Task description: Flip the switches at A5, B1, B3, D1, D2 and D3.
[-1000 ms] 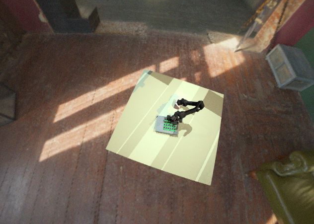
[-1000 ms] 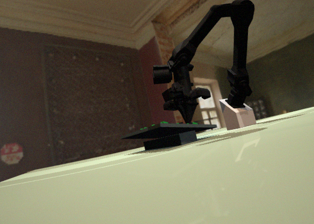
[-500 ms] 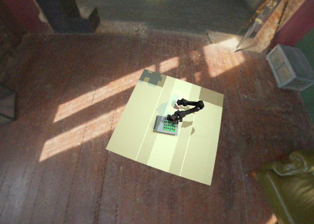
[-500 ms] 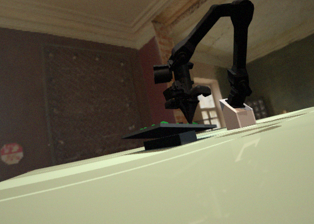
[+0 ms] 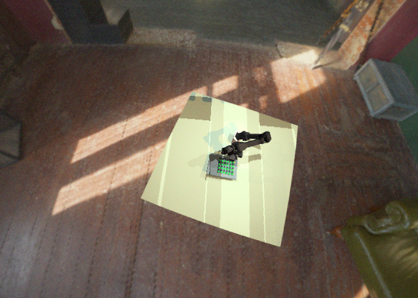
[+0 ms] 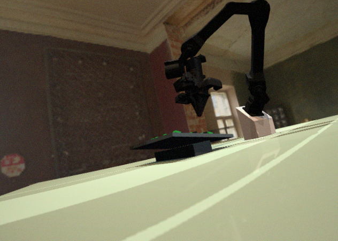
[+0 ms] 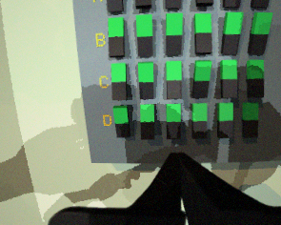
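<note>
The grey switch panel [image 5: 213, 166] [image 6: 185, 135] [image 7: 105, 150] carries rows of rocker switches with green and dark halves. In the wrist view, B1 [image 7: 116, 35], B3 [image 7: 173, 34], D1 [image 7: 121, 122], D2 [image 7: 147, 121] and D3 [image 7: 173, 122] show in full; A5 [image 7: 231, 4] is cut off by the top edge. Green halves face row A; which ends are raised is hard to tell. My gripper [image 6: 199, 115] [image 7: 176, 159] is shut and empty. Its tip hangs above the panel, touching nothing, and appears just below D3 in the wrist view.
The panel rests on a dark block [image 6: 174, 153] on the pale table [image 5: 188, 193] [image 6: 169, 205]. The arm's pale base [image 6: 258, 127] stands beyond the panel in the exterior view. Row C [image 7: 173, 80] lies between rows B and D. Shadows cross the near panel edge.
</note>
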Controlling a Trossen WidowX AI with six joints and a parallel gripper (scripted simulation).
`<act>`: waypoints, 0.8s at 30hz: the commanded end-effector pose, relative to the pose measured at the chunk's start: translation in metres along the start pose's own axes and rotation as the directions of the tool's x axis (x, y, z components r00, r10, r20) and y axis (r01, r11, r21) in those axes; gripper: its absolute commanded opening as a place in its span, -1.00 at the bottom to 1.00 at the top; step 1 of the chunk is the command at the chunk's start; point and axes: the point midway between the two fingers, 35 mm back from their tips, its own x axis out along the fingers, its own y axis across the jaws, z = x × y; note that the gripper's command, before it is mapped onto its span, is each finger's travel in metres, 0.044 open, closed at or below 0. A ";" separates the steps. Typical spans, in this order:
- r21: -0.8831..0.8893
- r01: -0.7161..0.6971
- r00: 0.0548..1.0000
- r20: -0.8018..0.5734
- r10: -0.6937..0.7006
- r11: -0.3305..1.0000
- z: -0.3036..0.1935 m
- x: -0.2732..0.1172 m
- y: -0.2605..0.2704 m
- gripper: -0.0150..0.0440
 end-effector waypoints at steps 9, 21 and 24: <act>0.000 -0.008 1.000 0.019 0.008 1.000 -0.008 0.037 -0.006 -0.49; 0.000 -0.009 1.000 0.019 0.009 1.000 -0.009 0.047 -0.005 -0.49; 0.000 -0.009 1.000 0.019 0.009 1.000 -0.009 0.047 -0.005 -0.49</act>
